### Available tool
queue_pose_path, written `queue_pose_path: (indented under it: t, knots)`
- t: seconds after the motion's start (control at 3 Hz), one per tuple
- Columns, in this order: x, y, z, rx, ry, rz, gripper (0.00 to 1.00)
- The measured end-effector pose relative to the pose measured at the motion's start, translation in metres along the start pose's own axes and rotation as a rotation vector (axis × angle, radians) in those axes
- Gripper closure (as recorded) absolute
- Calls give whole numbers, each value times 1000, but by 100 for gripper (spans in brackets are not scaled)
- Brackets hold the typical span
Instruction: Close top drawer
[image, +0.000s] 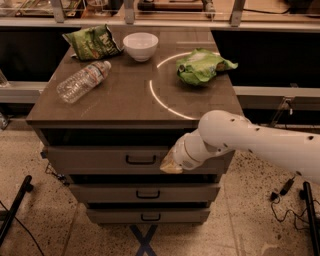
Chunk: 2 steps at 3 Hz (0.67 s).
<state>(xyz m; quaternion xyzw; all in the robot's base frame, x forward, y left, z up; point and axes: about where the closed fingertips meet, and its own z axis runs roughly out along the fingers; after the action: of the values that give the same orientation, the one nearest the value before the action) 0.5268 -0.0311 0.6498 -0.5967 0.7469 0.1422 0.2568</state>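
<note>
Top drawer (90, 160) sits directly under the cabinet top (125, 107), highest of 3 stacked fronts. A dark gap shows between the top drawer's upper edge and the cabinet top. Its dark rectangular handle (140, 160) is at the centre of the front panel.

The gripper (171, 165) is at the top drawer's front, just right of the handle, its tan tip at the panel's lower edge. Whether it is released or clenched cannot be told. The white arm (250, 142) runs from the gripper to the right of the top drawer and leaves the view there.

Below the top drawer are 2 slimmer fronts: the middle drawer (100, 192) and the bottom drawer (115, 216), each with a dark handle.

Above the top drawer, the cabinet top carries 4 items:
- a clear plastic bottle (82, 81) lying on its side, left;
- a green snack bag (92, 42), rear left;
- a white bowl (140, 46), rear centre;
- a crumpled green bag (202, 66), right.

Below all drawers, a blue X mark (145, 240) lies on the speckled floor (45, 230).
</note>
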Motion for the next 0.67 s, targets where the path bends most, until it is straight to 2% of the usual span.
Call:
queue_pose_path:
  t: [0.67]
  knots:
    - [35,-7,-22,38,-117,119,100]
